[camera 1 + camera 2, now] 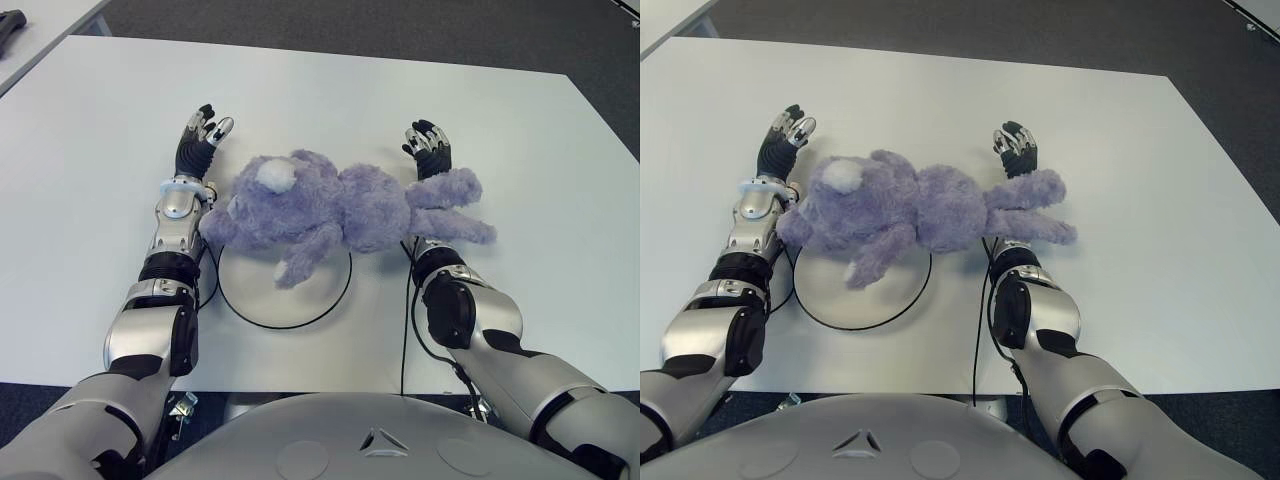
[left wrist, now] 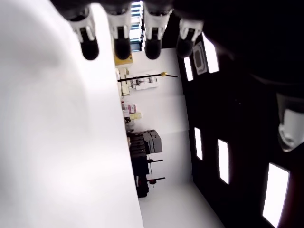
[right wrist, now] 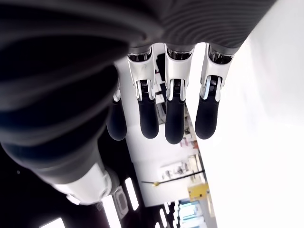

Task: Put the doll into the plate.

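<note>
One plate (image 1: 240, 300), white with a dark rim, lies on the white table (image 1: 90, 180) near its front edge, left of centre. One doll (image 1: 340, 205), a purple plush animal, lies on its side across the far part of the plate: its head and one paw cover the plate's far half, while the body and legs stretch off to the right onto the bare table. A white patch shows on the head.

Two forearms flank the doll, both reaching away from the front edge. The left hand (image 1: 203, 135) shows just beyond the doll's head, on its left side, with fingers extended and apart, holding nothing. The right hand (image 1: 428, 148) shows just beyond the doll's legs, its forearm passing under them; its fingers are partly curled, and they grip nothing either.

At the table's far left corner a second table's edge shows, with one dark object (image 1: 10, 28) on it.
</note>
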Available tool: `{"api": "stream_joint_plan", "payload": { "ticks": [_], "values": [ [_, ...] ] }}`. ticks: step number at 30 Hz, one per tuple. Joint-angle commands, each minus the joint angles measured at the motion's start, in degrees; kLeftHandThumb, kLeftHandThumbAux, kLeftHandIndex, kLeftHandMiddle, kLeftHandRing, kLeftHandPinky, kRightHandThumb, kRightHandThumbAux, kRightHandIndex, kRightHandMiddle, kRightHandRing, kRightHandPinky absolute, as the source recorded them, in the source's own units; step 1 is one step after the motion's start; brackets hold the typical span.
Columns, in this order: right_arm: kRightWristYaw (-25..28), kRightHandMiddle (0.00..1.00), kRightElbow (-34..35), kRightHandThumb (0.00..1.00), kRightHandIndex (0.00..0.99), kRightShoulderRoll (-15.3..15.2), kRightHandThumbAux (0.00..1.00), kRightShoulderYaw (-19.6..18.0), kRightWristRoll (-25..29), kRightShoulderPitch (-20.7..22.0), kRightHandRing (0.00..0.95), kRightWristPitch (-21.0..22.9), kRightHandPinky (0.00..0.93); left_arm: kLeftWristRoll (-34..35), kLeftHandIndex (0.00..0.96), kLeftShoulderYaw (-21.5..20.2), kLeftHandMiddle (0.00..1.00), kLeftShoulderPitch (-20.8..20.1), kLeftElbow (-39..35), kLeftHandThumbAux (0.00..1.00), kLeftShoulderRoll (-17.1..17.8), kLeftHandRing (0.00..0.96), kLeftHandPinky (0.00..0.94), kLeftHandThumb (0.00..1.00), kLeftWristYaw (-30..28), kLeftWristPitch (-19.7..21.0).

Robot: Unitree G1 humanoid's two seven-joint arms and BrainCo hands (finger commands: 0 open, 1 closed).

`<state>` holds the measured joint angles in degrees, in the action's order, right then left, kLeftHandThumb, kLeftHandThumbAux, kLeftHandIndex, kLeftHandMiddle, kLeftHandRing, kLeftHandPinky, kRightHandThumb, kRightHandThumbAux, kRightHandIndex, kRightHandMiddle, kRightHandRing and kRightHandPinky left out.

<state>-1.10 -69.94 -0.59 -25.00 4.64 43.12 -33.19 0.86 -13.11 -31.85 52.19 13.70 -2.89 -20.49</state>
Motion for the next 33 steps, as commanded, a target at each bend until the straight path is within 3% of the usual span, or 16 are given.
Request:
{"api": "stream_joint_plan", "payload": {
  "ticks": [1, 10, 14, 23, 33],
  "values": [
    [3.08, 0.230, -7.09, 0.273, 0.239, 1.17, 0.773, -1.43, 1.64, -13.19, 0.236, 2.86, 0.255, 3.11, 0.000, -1.60, 0.000, 0.44, 7.46, 0.432, -2.48, 0.000, 0.000, 0.000, -1.36, -3.46],
    [8.10, 0.176, -6.73, 0.067, 0.165, 1.26, 0.774, -3.26, 3.52, -13.35, 0.162, 2.24, 0.152, 4.61, 0.000, -2.52, 0.000, 2.15, 13.38, 0.414, -4.84, 0.000, 0.000, 0.000, -1.55, -9.77],
    [7.99, 0.163, -6.82, 0.023, 0.147, 1.19, 0.773, -3.24, 3.02, -13.38, 0.150, 2.53, 0.154, 4.61, 0.000, -2.43, 0.000, 3.33, 15.36, 0.410, -6.98, 0.000, 0.000, 0.000, -0.86, -12.16],
    [6.19, 0.144, -6.90, 0.000, 0.123, 1.04, 0.769, -1.96, 1.27, -13.51, 0.129, 2.66, 0.136, 3.46, 0.000, -2.09, 0.000, 5.30, 19.19, 0.404, -10.40, 0.000, 0.000, 0.000, 1.51, -16.86],
    [7.12, 0.143, -6.92, 0.003, 0.131, 1.16, 0.799, -2.57, 2.06, -13.46, 0.126, 2.75, 0.138, 2.13, 0.000, -1.67, 0.000, 7.74, 20.90, 0.386, -10.90, 0.000, 0.000, 0.000, 2.48, -20.14]
  ]
}}
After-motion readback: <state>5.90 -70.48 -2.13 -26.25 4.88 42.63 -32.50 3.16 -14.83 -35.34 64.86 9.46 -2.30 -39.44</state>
